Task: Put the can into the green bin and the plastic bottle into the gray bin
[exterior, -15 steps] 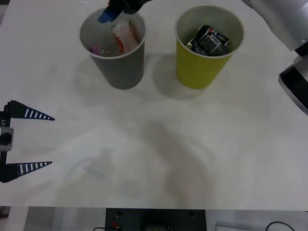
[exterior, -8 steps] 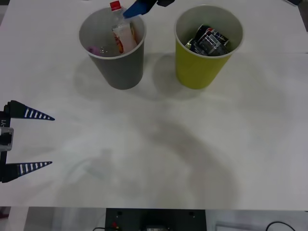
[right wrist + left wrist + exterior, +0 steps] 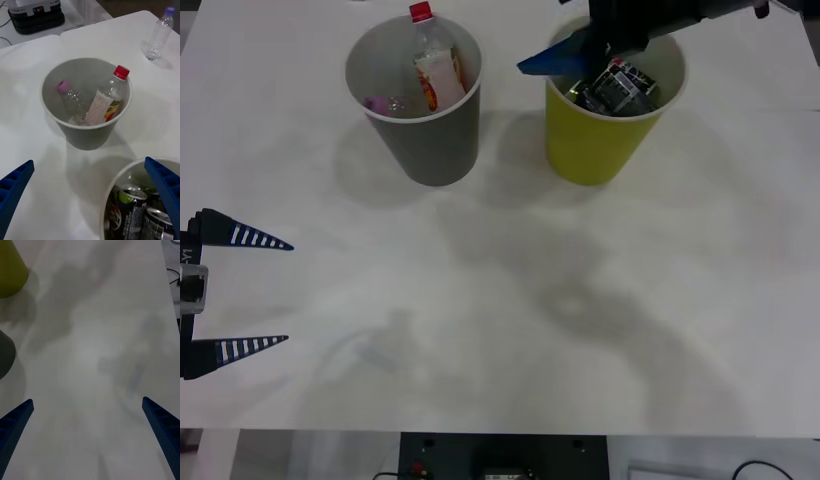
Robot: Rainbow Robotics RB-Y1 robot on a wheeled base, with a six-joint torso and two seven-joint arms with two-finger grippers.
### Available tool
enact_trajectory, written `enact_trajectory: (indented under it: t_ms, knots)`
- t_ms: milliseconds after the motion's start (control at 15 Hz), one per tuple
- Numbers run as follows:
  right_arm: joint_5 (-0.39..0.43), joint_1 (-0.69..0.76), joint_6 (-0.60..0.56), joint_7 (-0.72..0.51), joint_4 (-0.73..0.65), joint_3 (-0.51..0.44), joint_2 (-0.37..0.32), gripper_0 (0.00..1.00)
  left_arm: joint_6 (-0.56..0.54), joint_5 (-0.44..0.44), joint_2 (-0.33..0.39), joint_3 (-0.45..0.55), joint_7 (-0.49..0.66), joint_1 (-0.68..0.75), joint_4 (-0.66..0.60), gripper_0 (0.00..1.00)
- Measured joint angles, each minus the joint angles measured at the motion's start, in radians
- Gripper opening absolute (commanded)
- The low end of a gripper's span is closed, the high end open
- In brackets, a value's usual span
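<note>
The plastic bottle [image 3: 435, 70] with its red cap leans upright inside the gray bin [image 3: 425, 140], free of any gripper. The right wrist view shows this bottle [image 3: 107, 103] in the gray bin [image 3: 84, 137] too. Dark cans [image 3: 618, 85] lie in the green bin [image 3: 590, 145]. My right gripper [image 3: 575, 50] hovers open over the green bin's left rim, holding nothing. In its own view the right gripper [image 3: 89, 163] spans the gap between the bins, above the cans [image 3: 131, 210]. My left gripper [image 3: 240, 290] stands open at the table's left edge.
A clear item with a pink cap [image 3: 377, 103] also lies in the gray bin. Another clear bottle with a purple cap [image 3: 159, 33] stands on the table beyond the bins. The left wrist view shows bare white table [image 3: 93, 352] under the open left gripper [image 3: 87, 402].
My right gripper has drawn away from the gray bin and swung right, over the green bin. The plastic bottle stays behind in the gray bin. The left arm is still.
</note>
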Motion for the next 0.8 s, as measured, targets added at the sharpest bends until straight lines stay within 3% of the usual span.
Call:
enact_trajectory:
  t_ms: [267, 800]
  knots:
    - [-0.078, 0.193, -0.037, 0.054, -0.147, -0.136, -0.084, 1.0, 0.0, 0.0, 0.0, 0.0, 0.0, 0.0, 0.0, 1.0]
    - [-0.28, 0.516, -0.171, 0.432, -0.182, -0.411, -0.149, 1.0, 0.0, 0.0, 0.0, 0.0, 0.0, 0.0, 0.0, 1.0]
